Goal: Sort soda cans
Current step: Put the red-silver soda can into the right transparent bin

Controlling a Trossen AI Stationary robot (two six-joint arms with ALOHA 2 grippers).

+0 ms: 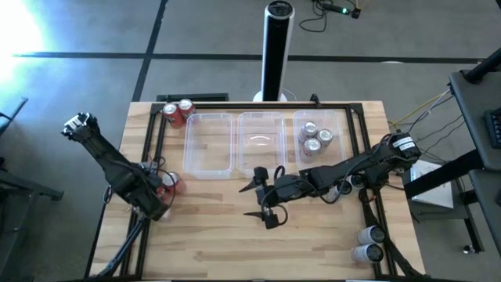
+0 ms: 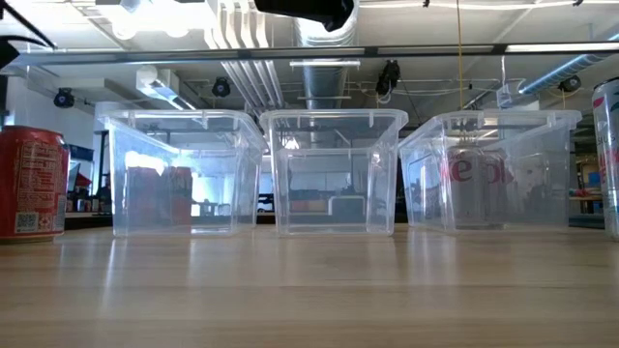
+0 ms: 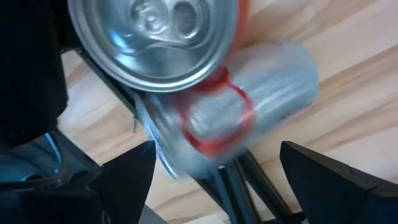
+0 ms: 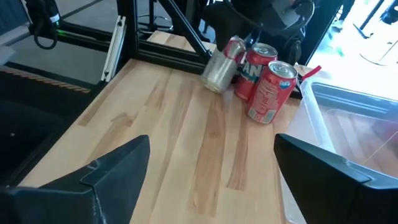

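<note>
I see the left gripper [image 3: 214, 180] low at the tabletop's [image 1: 211, 227] left edge, jaws spread around a tipped silver-grey can [image 3: 249, 118], not pinching it, with an upright can [image 3: 152, 40] just beside. Right gripper [image 1: 262, 200] hangs mid-tabletop, jaws spread, holding nothing. Three silver cans [image 1: 315, 137] sit in the right tub [image 1: 346, 117]. Two red cans [image 1: 178, 111] stand beside the left tub [image 1: 210, 168]. Two more silver cans [image 1: 368, 243] lie near the right edge.

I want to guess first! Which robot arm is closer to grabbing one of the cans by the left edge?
Left, probably. The left gripper hangs right over the cans there, fingers open around a tipped silver can. The right gripper is open mid-table, away from cans.
</note>
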